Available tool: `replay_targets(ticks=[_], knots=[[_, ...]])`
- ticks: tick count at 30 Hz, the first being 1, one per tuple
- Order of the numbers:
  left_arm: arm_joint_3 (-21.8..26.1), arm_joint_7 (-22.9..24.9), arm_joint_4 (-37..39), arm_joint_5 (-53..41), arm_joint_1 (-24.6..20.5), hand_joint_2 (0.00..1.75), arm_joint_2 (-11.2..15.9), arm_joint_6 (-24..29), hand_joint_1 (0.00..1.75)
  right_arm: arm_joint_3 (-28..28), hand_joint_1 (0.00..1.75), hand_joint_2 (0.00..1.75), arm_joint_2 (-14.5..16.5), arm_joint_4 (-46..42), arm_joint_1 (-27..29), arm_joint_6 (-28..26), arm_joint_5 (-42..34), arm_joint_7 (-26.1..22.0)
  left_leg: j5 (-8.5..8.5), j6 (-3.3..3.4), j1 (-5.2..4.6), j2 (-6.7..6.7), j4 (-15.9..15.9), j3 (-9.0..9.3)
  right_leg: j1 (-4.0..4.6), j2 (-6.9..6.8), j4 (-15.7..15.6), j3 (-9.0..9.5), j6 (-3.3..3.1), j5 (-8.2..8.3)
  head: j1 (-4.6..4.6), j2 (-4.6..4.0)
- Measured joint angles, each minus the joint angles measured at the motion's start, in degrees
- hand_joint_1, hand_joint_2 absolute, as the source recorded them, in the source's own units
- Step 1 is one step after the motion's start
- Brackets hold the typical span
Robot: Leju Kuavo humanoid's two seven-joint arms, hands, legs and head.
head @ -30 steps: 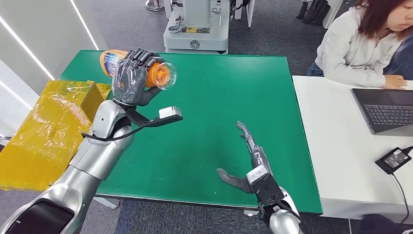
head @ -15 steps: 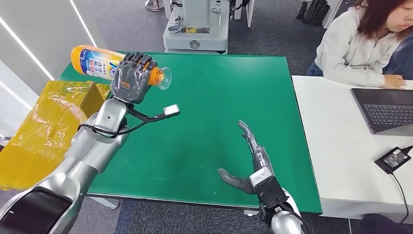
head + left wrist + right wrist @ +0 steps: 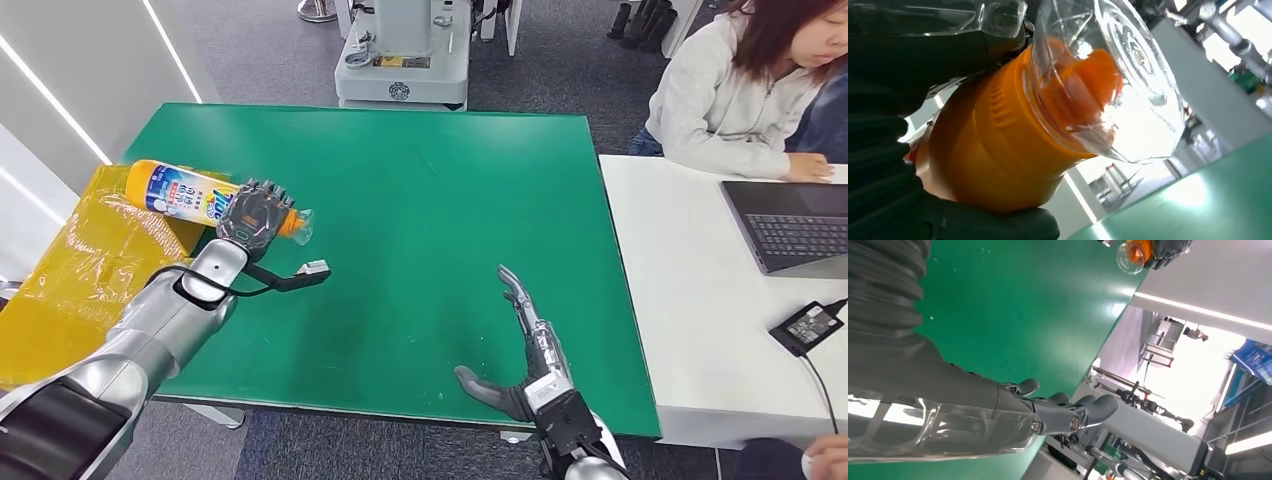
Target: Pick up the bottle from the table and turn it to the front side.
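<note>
My left hand (image 3: 256, 211) grips an orange bottle (image 3: 180, 192) near its neck and holds it lying sideways above the left edge of the green table (image 3: 430, 200). Its blue and white label faces up, and its clear cap (image 3: 301, 227) points toward the table's middle. Up close in the left wrist view, the bottle's orange shoulder (image 3: 993, 150) and clear cap (image 3: 1118, 85) sit between my dark fingers (image 3: 878, 165). My right hand (image 3: 528, 350) hovers open over the table's near edge, fingers straight and holding nothing. The right wrist view shows the right hand (image 3: 1063, 412) and, far off, the bottle's cap (image 3: 1132, 254).
A yellow wrapped box (image 3: 90, 270) stands on the left end of the table, below the bottle. To the right is a white desk (image 3: 680, 300) with a laptop (image 3: 790, 228) and a black power adapter (image 3: 808, 328), where a person (image 3: 750, 80) sits. A grey machine base (image 3: 405, 60) stands beyond the table.
My left arm has lowered and pulled back toward the table's left edge, swinging the bottle's base out to the left. The label now faces up. My right hand drifted slightly nearer the front edge.
</note>
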Motion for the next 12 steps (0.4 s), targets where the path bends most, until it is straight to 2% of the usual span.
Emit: replay_targets(ticks=[4,12], knots=[[-0.57,0.01,1.59,-0.01,0.05,1.75,1.17,-4.44,1.75,0.00,0.00,1.75,-0.01,-0.32,0.11,0.13,-0.02,0.10,0.00,0.00,0.00,0.01,-0.01,-0.01,0.00,0.01,0.01,0.00,-0.02,0.01,0.01,0.00],[-1.37,2.94,4.05,-0.01,-0.01,1.75,3.00,-17.96,1.75,-0.03,0.00,1.75,0.14,-0.32,0.36,0.39,0.13,0.93,0.00,0.00,0.00,-0.01,-0.01,-0.01,0.00,-0.01,0.01,0.00,-0.02,0.01,0.01,0.00]])
